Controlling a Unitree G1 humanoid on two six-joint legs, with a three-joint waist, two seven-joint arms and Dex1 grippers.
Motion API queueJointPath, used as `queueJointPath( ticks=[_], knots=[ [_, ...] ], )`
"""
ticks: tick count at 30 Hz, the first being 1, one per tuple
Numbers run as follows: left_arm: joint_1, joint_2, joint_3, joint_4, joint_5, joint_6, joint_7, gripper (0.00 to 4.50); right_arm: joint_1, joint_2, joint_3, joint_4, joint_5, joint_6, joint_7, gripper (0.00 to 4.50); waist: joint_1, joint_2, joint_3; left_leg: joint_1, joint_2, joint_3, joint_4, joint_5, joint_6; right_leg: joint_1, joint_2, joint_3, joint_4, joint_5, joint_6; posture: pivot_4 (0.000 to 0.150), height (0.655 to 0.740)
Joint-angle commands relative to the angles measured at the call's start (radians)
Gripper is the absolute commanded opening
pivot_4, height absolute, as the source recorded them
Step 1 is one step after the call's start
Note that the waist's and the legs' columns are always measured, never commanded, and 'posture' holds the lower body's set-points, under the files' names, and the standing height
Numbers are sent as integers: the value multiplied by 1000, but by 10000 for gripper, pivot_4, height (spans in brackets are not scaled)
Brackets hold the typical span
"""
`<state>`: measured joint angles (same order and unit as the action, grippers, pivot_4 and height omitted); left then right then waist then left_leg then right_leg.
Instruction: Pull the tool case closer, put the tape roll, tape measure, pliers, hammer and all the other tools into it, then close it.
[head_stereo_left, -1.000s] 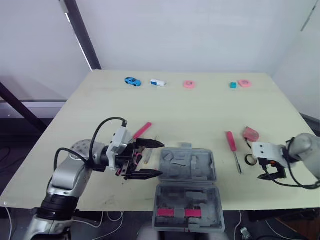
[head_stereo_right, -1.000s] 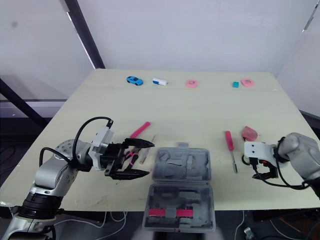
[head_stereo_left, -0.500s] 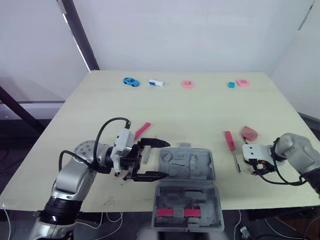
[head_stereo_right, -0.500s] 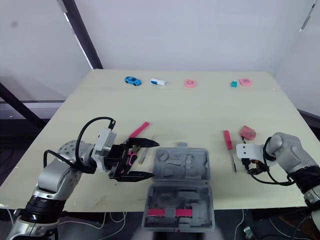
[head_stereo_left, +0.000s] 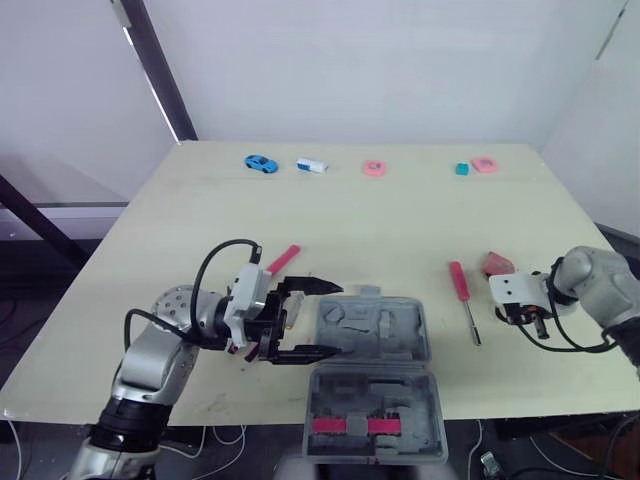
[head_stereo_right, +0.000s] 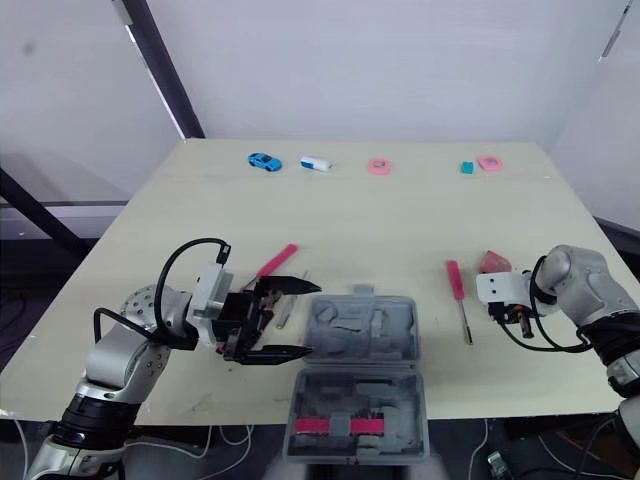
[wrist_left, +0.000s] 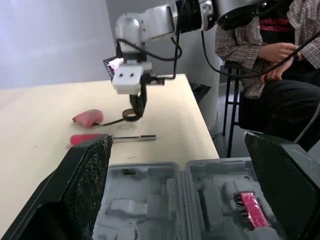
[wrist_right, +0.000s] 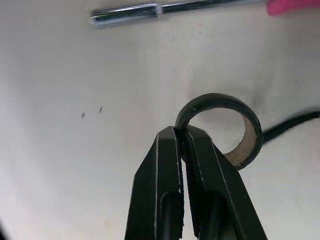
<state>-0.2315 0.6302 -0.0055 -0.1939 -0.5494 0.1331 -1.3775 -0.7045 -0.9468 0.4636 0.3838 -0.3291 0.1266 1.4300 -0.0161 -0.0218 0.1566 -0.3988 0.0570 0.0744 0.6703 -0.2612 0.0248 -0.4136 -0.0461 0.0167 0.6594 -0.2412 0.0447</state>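
The grey tool case (head_stereo_left: 421, 343) lies open near the table's front edge, with a pink bit strip (head_stereo_left: 352, 425) in its near half. My left gripper (head_stereo_left: 327, 320) is open, its two black fingers spread at the case's left edge. Pink-handled pliers (head_stereo_right: 264, 306) lie under it, and a pink-handled tool (head_stereo_left: 283, 260) lies just beyond. My right gripper (wrist_right: 181, 132) is shut on the rim of the black tape roll (wrist_right: 216, 99) at the table's right side (head_stereo_left: 530, 318). A red tape measure (head_stereo_left: 498, 264) and a pink screwdriver (head_stereo_left: 462, 285) lie beside it.
Small toys line the far edge: a blue car (head_stereo_left: 263, 162), a white and blue piece (head_stereo_left: 311, 165), a pink ring (head_stereo_left: 374, 168), a teal cube (head_stereo_left: 462, 169) and a pink piece (head_stereo_left: 485, 164). A seated person (wrist_left: 280, 60) is beyond the table's right side.
My right gripper went from open to shut, pinching the tape roll's rim, and shifted a little away from the table's front edge. The left gripper edged closer to the case, still open.
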Motion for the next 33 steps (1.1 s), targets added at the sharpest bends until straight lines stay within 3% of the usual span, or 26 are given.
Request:
queueJointPath(
  ticks=[1,9,15,20,26,33],
  knots=[
    [44,-2,38,-3,-5,-23,36,45000,-57,29,10,-189,-3,103,102,1175,-4,0,0,0,0,0,0,0,0,0,1,0,1,0,0,1500,7400],
    [184,0,144,-2,-7,-50,134,45000,-249,277,146,-252,-76,269,171,1175,1,1,0,0,1,0,0,0,0,-2,1,0,2,0,-1,1500,7400],
    [346,-23,253,-66,-28,-50,247,45000,-414,570,253,-103,-88,277,136,1175,4,1,1,-2,1,0,0,0,0,-3,0,-2,2,0,-1,1500,7400],
    [449,-44,331,-123,-42,-48,326,45000,-465,743,303,44,-101,221,62,1175,2,1,1,-2,1,-1,-1,0,0,-3,0,-4,3,-1,-2,1500,7400],
    [552,-46,395,-169,-55,-46,366,45000,-492,854,338,157,-111,148,8,1175,-1,0,0,-2,0,0,-1,0,-1,-3,-3,-5,3,-3,-6,1500,7400],
    [560,-33,401,-169,-49,-47,375,45000,-475,877,361,228,-147,71,-53,1175,0,0,0,-2,1,-1,-1,0,-1,-3,-2,-6,3,-3,-6,1500,7400]
  ],
)
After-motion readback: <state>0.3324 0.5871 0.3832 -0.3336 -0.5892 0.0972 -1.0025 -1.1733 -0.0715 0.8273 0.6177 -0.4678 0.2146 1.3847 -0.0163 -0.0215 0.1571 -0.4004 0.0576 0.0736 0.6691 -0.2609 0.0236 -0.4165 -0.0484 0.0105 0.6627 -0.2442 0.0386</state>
